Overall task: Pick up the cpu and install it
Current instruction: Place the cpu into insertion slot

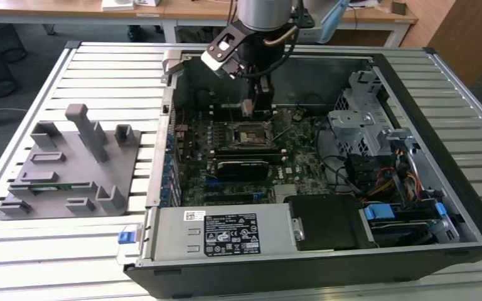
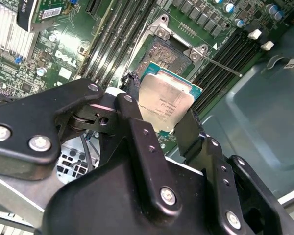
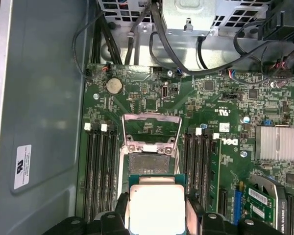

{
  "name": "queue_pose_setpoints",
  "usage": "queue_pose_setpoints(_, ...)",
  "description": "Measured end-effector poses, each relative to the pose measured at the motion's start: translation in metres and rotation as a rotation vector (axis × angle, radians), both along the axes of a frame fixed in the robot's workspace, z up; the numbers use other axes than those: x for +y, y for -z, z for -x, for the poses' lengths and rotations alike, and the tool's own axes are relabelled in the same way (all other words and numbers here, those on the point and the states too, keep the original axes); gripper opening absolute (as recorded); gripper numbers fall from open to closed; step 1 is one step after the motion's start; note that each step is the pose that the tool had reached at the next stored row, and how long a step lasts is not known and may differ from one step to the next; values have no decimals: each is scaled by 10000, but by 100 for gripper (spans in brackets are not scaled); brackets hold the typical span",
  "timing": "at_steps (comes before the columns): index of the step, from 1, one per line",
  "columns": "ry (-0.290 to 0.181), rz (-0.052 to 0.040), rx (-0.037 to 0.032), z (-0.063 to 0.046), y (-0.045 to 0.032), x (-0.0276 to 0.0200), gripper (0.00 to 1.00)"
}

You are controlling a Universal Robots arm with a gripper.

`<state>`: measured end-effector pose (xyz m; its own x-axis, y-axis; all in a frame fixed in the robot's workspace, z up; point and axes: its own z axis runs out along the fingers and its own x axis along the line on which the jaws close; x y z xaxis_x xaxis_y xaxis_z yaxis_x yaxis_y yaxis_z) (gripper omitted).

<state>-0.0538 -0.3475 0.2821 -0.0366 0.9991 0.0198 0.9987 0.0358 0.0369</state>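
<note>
We are holding the cpu [image 2: 164, 105], clamped edgewise in the gripper [image 3: 157, 214], near the open socket [image 3: 151, 164], judging that seating needs square alignment.

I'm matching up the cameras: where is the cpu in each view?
Exterior view: cpu at the end effector tip, near the socket.
First wrist view: cpu held by the end effector, beside the socket.
Second wrist view: cpu gripped, beside the socket.
Shared landmark: the socket.

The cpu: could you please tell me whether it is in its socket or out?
Out. The claw grips the cpu by its edges, apart from the socket, whose contact bed lies bare.
</note>
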Motion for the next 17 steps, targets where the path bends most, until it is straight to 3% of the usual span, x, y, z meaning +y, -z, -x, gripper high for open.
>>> queue_pose_setpoints(17,180,1,1,1,79,21,54)
